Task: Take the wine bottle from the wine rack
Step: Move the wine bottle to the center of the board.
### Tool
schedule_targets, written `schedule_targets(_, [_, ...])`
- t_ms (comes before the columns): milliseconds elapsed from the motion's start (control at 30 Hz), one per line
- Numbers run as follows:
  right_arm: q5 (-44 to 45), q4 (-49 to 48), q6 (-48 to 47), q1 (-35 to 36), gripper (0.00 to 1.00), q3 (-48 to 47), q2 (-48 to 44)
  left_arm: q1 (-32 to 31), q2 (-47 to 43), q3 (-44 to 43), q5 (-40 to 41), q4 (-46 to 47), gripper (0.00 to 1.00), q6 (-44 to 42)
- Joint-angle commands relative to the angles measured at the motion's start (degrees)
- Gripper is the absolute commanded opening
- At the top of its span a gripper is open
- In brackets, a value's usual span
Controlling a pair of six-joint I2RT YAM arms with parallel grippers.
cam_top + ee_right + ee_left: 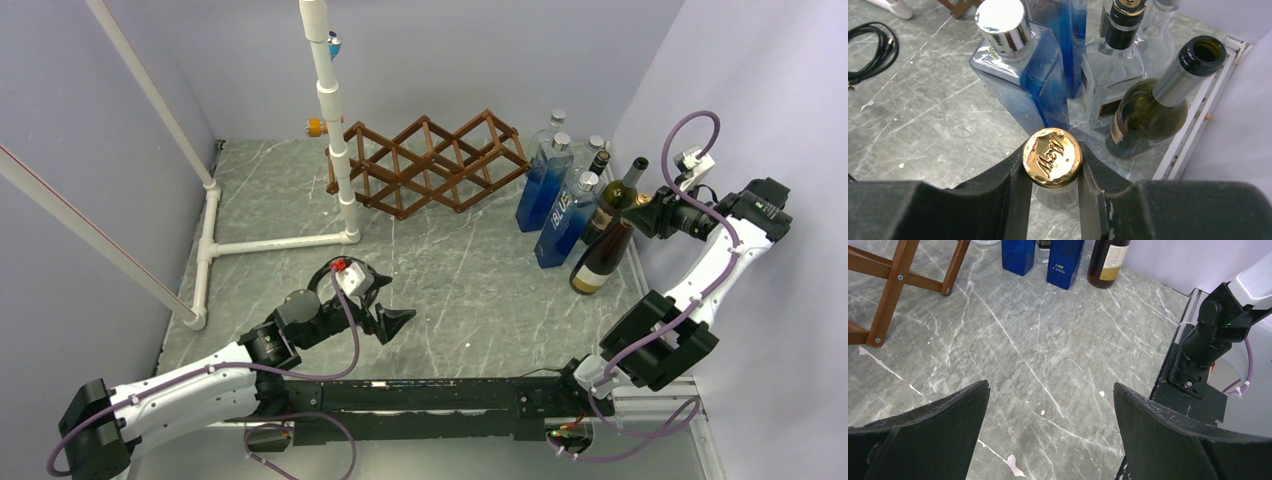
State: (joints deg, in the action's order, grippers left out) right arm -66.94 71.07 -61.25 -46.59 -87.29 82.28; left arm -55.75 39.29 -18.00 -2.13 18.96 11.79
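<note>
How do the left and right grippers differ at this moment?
The left gripper is open; the right gripper is shut. Left holds nothing; right clamps the gold cap of the wine bottle. Left hangs over bare table; right is among the bottles. Both have black fingers.

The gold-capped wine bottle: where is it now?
In the top view the wine bottle is at far right, beside the blue bottles, its cap in the right gripper.

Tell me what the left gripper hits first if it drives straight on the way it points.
Bare table lies ahead of the open left gripper; nearly level, it would probably pass over that. The blue bottle is first in line. Depth is unclear.
</note>
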Motion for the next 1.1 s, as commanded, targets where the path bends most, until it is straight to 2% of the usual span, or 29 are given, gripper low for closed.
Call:
schedule_targets(0, [-9.66,5.89,-10.82,-0.17,0.16,-2.90,-0.46,0.11,-1.02,-0.01,-0.73,2.82,0.99,0.99])
schedule_targets(167, [-8.45,14.64,-19.43,-0.08,0.26,-4.54,1.99,0.09,-0.38,-0.34,-1.01,3.01,0.99,1.21])
schedule_targets(333, [-7.36,14.91,-19.91,-0.08,0.31,-3.56,1.83,0.11,-0.14,-0.86,-1.31,2.63,1.00,1.37])
schedule_targets(867, [-6.04,14.91,-17.82,0.00,0.69,-4.32,-2.04,0.12,-1.08,-2.34,-1.91,1.05,1.00,1.56])
schedule_targets(1067, [-5.48,14.96,-15.23,0.01,0.77,-7.16,-3.50,0.10,-1.56,-3.20,-2.17,0.01,0.99,1.11])
